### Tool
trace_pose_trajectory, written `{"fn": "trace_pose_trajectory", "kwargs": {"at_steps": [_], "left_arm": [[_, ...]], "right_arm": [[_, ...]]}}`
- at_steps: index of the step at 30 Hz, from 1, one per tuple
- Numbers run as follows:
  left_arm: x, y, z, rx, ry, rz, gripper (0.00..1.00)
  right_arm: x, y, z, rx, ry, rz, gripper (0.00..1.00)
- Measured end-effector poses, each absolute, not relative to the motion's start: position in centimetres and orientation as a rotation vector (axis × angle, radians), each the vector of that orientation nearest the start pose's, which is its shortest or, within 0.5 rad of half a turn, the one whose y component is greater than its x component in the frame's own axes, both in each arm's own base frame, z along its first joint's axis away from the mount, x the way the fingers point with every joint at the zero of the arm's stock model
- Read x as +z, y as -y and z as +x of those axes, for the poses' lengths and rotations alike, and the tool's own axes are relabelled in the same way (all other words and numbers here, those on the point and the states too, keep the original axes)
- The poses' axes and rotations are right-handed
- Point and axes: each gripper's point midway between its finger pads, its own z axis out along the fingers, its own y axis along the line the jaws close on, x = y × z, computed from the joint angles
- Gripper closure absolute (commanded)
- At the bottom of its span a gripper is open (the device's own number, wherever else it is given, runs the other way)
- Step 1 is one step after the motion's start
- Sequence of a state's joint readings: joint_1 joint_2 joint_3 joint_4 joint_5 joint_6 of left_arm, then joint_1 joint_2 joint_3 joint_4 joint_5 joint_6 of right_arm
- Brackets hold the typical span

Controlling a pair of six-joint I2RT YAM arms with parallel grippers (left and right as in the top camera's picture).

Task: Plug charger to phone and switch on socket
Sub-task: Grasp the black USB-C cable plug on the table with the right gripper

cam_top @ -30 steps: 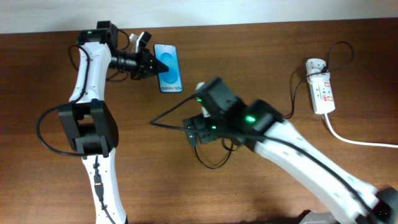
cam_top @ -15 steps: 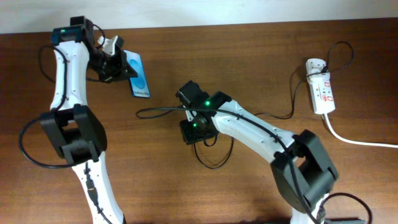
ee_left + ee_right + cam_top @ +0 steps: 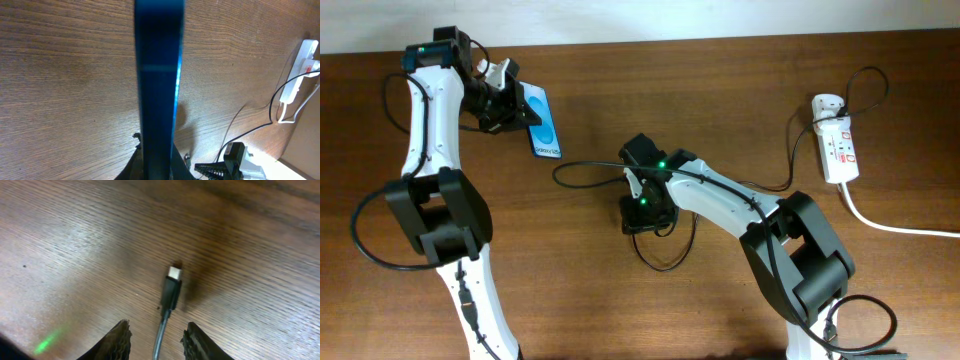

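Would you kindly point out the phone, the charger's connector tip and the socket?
phone (image 3: 546, 125), overhead view, middle of its blue screen.
charger tip (image 3: 174, 273), right wrist view, its metal end.
socket (image 3: 839, 148), overhead view, its white body.

The phone (image 3: 544, 123) glows bright blue, black-edged; the charger (image 3: 170, 292) is black with a pale tip; the socket (image 3: 837, 150) white, marked red; the table (image 3: 720, 80) brown woodgrain.

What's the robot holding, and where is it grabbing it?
The left gripper clamps the blue-screened black phone at the end away from its text. The thin black charger cable lies between the right gripper's fingers; a grip cannot be told.
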State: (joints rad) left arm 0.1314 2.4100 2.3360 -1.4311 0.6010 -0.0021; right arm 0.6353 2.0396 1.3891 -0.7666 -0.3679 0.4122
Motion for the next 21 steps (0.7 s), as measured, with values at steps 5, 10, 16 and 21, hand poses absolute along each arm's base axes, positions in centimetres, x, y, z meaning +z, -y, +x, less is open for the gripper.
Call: {"fn": "trace_pose_trajectory", "kwargs": {"at_steps": [5, 10, 16, 21], "left_arm": [[11.6, 3.4, 48.8, -0.893, -2.902, -0.164, 1.00], [11.6, 3.4, 48.8, -0.893, -2.902, -0.164, 1.00], [11.6, 3.4, 48.8, -0.893, -2.902, -0.164, 1.00], [11.6, 3.3, 48.9, -0.892, -2.899, -0.163, 1.00]], "right_arm": [[1.2, -29.3, 29.2, 0.634, -3.104, -0.396, 0.74], [1.1, -29.3, 29.2, 0.634, -3.106, -0.390, 0.74], [0.6, -28.9, 28.8, 0.611, -3.122, -0.387, 0.76], [0.6, -29.1, 29.2, 0.623, -3.105, -0.381, 0.82]]}}
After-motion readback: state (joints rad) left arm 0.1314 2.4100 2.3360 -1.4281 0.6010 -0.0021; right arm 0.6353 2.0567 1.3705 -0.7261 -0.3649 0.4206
